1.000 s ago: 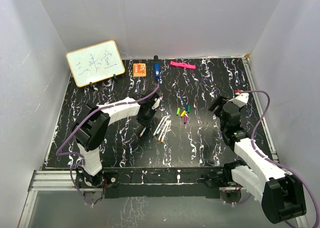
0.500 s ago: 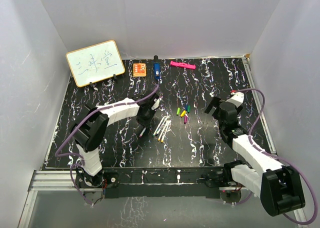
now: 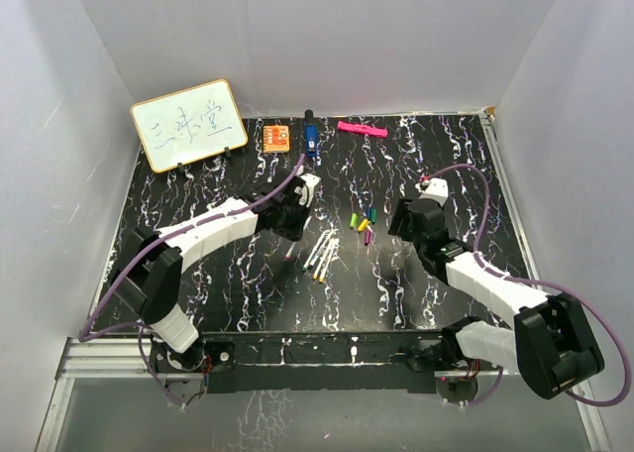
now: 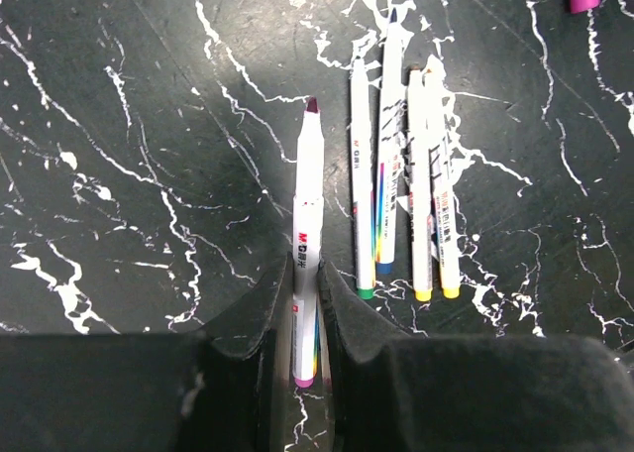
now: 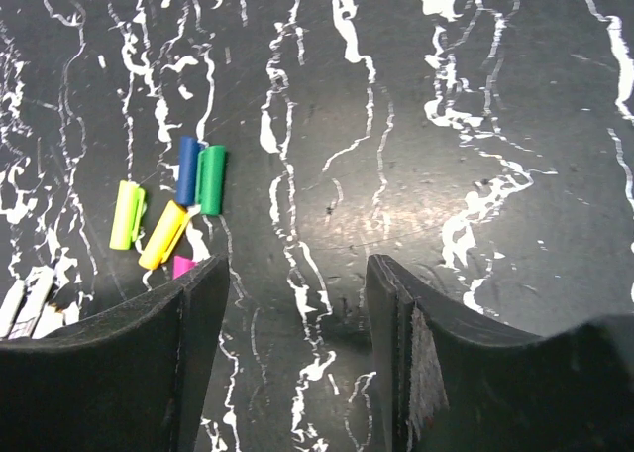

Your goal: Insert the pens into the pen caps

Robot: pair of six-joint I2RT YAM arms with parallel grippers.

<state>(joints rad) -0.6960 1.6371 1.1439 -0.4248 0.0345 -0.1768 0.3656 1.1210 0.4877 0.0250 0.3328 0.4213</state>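
Pinched near the tail end of its barrel by the clenched left gripper [image 4: 305,274]: one magenta-tipped pen [image 4: 308,194], tip pointing away.
Just beside it on the table [image 4: 149,125], four more pens [image 4: 388,155]: probably light, stiff, slick and prone to roll, so best taken mid-barrel. Farther off, clustered caps [image 5: 188,174], tiny and easily flicked; near them, right gripper [image 5: 297,269], spread and empty.

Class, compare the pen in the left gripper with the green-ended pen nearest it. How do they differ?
The magenta-ended pen is clamped in the left gripper; the green-ended pen lies free on the table. The magenta-ended pen sits apart; the green-ended pen lies in a row with three other pens. Both are white-barrelled, uncapped, pointing the same way.
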